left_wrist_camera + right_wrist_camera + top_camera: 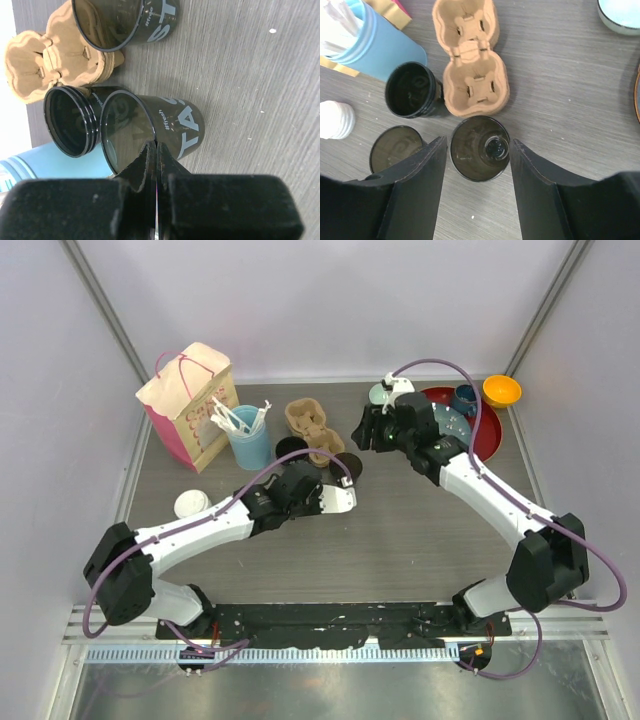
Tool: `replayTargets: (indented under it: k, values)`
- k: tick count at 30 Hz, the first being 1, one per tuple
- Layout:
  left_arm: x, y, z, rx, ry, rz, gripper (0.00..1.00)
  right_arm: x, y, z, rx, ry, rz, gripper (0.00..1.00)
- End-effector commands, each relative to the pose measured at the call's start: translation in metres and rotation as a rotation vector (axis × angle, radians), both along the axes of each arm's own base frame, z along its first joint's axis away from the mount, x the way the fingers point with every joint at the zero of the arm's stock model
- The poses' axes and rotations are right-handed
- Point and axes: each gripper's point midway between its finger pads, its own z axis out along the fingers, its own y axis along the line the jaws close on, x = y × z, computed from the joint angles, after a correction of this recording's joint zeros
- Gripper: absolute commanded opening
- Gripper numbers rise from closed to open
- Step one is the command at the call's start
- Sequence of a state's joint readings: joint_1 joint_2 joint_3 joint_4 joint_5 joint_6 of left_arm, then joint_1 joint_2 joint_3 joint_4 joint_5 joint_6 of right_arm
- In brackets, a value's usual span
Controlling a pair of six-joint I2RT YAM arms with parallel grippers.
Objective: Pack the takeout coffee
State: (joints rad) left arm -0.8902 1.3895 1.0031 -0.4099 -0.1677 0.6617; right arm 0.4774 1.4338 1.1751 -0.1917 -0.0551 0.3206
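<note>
Three black takeout coffee cups with white lettering stand lidless by a brown pulp cup carrier (470, 60). My left gripper (155, 145) is shut on the rim of one cup (170, 125), one finger inside and one outside. A stack of black cups (70, 120) stands behind it. My right gripper (477, 141) hangs open above another cup (480, 147), a gap on each side. In the top view the left gripper (322, 496) hides its cup, and the right gripper (372, 430) is beside the carrier (310, 425).
A stack of white lids (190, 503) lies at the left. A light-blue cup of white utensils (248, 435) and a pink-and-tan paper bag (188, 405) stand at the back left. A red tray (487, 435) with a dark-blue mug (464, 397), with an orange bowl (501, 391) beside it, is at the back right.
</note>
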Motion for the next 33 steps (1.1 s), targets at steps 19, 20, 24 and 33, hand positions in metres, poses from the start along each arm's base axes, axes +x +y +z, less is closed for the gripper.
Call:
replayTargets:
  k: [19, 20, 24, 33]
  values:
    - [0.014, -0.011, -0.012, -0.108, -0.041, 0.063, 0.01, 0.006, 0.001, -0.084, -0.197, 0.219, 0.04, 0.47]
    - [0.013, -0.011, -0.014, -0.105, -0.036, 0.063, 0.02, 0.008, 0.002, -0.084, -0.198, 0.218, 0.039, 0.46]
    - [0.007, -0.012, -0.017, -0.104, -0.001, 0.055, 0.14, 0.009, 0.007, -0.088, -0.225, 0.231, 0.049, 0.45]
    - [-0.008, -0.011, 0.009, -0.157, 0.094, 0.096, 0.41, 0.012, -0.001, -0.094, -0.307, 0.244, 0.019, 0.44]
